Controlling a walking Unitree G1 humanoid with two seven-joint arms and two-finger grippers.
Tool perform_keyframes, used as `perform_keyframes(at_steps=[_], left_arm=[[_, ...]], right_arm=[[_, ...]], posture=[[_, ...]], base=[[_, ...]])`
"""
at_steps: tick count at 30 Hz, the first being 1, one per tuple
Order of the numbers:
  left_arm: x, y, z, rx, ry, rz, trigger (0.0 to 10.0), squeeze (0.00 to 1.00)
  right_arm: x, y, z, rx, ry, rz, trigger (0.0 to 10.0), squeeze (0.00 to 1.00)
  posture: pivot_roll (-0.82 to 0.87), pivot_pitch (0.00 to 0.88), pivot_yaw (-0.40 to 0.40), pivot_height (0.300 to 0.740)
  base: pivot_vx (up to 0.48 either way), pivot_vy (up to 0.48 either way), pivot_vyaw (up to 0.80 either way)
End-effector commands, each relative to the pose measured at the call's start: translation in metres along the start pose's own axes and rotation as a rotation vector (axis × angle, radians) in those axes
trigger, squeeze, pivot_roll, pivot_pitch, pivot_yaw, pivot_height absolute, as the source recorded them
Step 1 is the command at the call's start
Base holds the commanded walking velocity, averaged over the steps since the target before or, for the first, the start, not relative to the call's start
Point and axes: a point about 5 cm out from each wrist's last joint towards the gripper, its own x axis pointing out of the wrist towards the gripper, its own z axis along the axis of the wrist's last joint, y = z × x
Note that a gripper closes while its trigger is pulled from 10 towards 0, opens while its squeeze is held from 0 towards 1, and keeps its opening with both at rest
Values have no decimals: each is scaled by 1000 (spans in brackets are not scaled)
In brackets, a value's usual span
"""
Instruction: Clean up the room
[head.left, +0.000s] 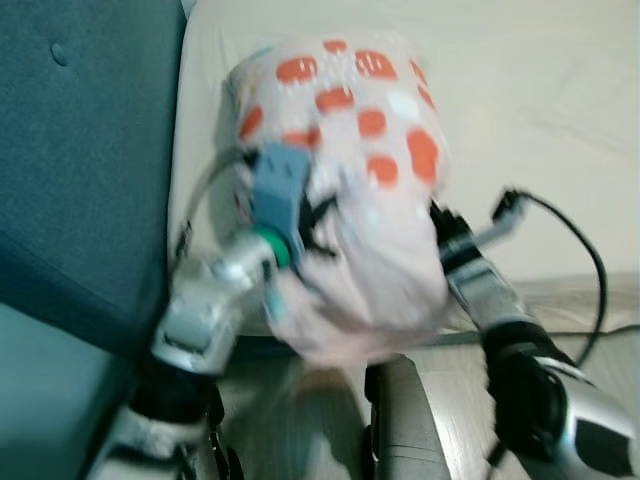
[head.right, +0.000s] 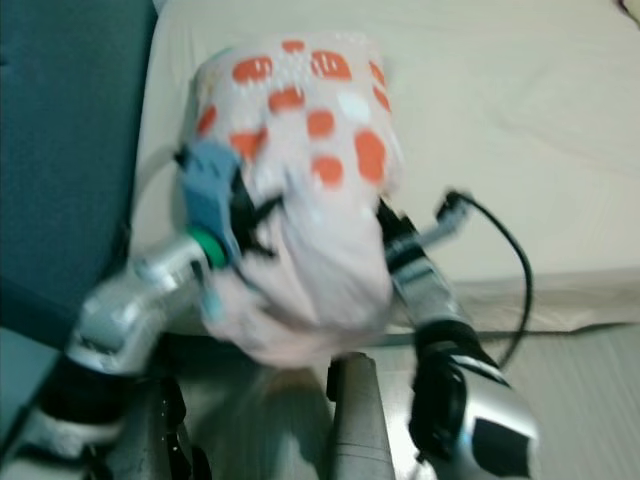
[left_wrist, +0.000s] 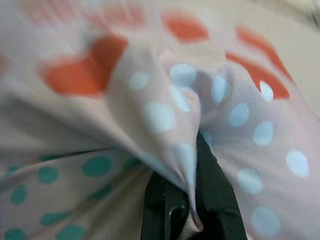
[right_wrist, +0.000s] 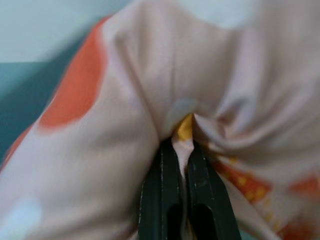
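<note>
**Both grippers hold the spotted pillow over the bed edge**

The pillow (head.left: 345, 190), pale pink with orange, white and teal spots, hangs in the air between the two arms, in front of the cream bed (head.left: 540, 110) and beside the teal headboard panel (head.left: 80, 150). The left gripper (left_wrist: 192, 165) has its jaws pinched together on a fold of the cover, and the right gripper (right_wrist: 180, 150) is likewise clamped on a gathered ridge of cloth. The head views are blurred.

It looks light, soft and floppy: the cover bunches at each grip and the body sags below. The thin fabric may slip or stretch under a pinch, so a deep fold near a corner or seam seems the safest hold.
</note>
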Motion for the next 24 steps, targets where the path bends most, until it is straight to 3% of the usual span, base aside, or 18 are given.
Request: perform_keyframes(at_steps=[1, 2, 6, 8, 9, 12, 16, 17, 18, 19, 20, 21, 22, 24], left_arm=[[0, 3, 22, 56, -113, 32, 0, 0], [0, 10, 40, 126, -192, 89, 0, 0], [0, 13, 50, 173, -243, 125, 0, 0], [-10, 25, 81, 310, -383, 280, 0, 0], [-12, 28, 85, 334, -401, 317, 0, 0], [-16, 32, 84, 364, -401, 363, 0, 0], [-29, 42, 56, 426, -315, 427, 0, 0], [-31, 45, 43, 402, -249, 427, 2235, 0], [-33, 46, 17, 338, -105, 382, 2235, 0], [-38, 46, -14, 242, 46, 332, 10000, 0], [-38, 46, -14, 242, 46, 332, 10000, 0], [-42, 44, -34, 174, 141, 297, 10000, 0], [-42, 44, -34, 174, 141, 297, 10000, 0], [-52, 44, -69, 91, 297, 281, 10000, 0]], right_arm=[[19, 25, -4, 30, -7, 165, 0, 0], [29, 39, -1, 32, -25, 251, 0, 0], [35, 47, 1, 33, -35, 303, 0, 0], [49, 71, 6, -36, -17, 451, 0, 0], [52, 74, 5, -63, 1, 460, 0, 0], [52, 72, -1, -119, 47, 437, 0, 0], [40, 47, -19, -202, 137, 264, 0, 0], [35, 37, -24, -208, 149, 174, 0, 0], [24, 22, -31, -190, 170, 53, 0, 0], [8, 4, -42, -158, 198, -70, 0, 0], [8, 4, -42, -158, 198, -70, 0, 0], [-4, -7, -49, -133, 217, -145, 0, 0], [-4, -7, -49, -133, 217, -145, 0, 0], [-36, -29, -76, -76, 307, -318, 0, 0]], posture=[[0, 184, 72, 565], [0, 184, 72, 565], [0, 184, 72, 565], [14, 184, 66, 565], [14, 184, 66, 565], [18, 187, 65, 565], [20, 192, 67, 565], [20, 192, 67, 565], [30, 199, 64, 565], [30, 205, 64, 565], [30, 205, 64, 565], [29, 206, 65, 565], [29, 206, 65, 565], [15, 211, 65, 565]], base=[[0, 0, 0], [0, 0, 0], [0, 0, 0], [0, 0, 0], [0, 0, 0], [0, 0, 0], [0, 0, 0], [0, 0, 0], [0, 0, 0], [0, 0, 0], [0, 0, 0], [0, 0, 0], [0, 0, 0], [0, 0, 0]])
